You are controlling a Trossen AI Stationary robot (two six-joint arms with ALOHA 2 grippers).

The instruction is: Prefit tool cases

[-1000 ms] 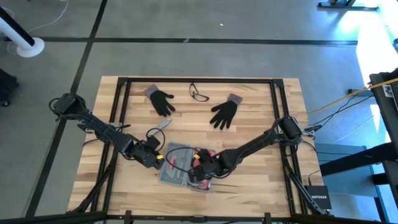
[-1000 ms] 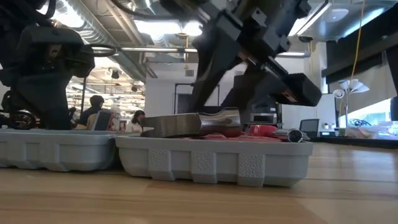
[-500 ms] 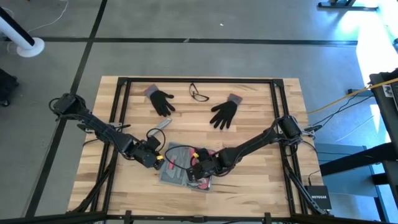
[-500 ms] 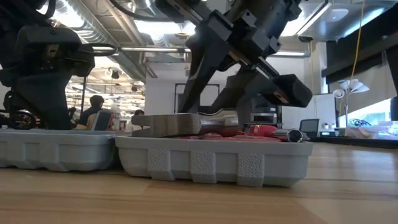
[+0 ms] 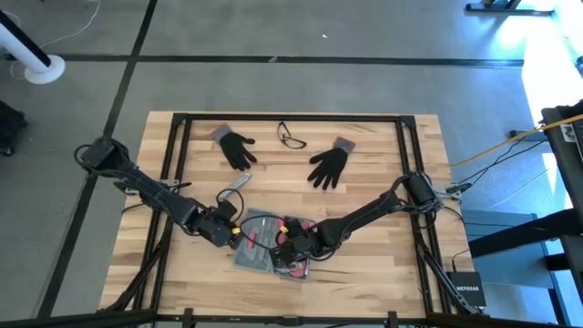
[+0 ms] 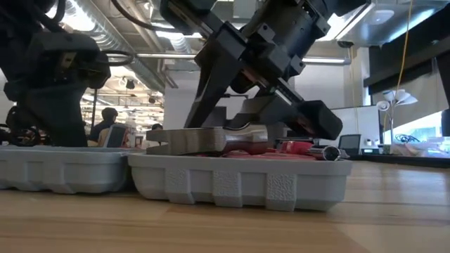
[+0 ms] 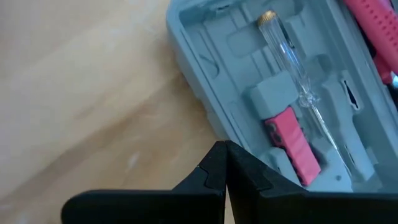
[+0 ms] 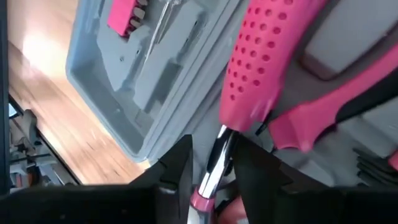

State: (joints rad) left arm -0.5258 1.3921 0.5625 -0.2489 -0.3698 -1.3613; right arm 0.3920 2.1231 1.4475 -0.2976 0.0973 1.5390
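Right claw [image 5: 290,248] lower over moulded case [image 5: 255,253]

Open-plan office lab — exposed ceiling ducts [image 6: 133,53], monitors [image 6: 349,143].

The open tool case [image 5: 270,248] lies near the bench's [image 5: 383,273] front edge, about midway along it, and both arms crowd over it. The left gripper [image 5: 226,232], jaws pressed together, sits at the case's left end, its arm slanting in from the left edge. The right gripper [image 5: 290,248] is down inside the case among pink-handled tools [image 8: 267,56] (its arm crosses from the right edge). That leaves little way in from above. Two black gloves [image 5: 239,148] and a pair of glasses [image 5: 291,138] lie along the back edge, with a small grey bar [image 5: 235,186] between them and the case. The front right corner holds a black box.
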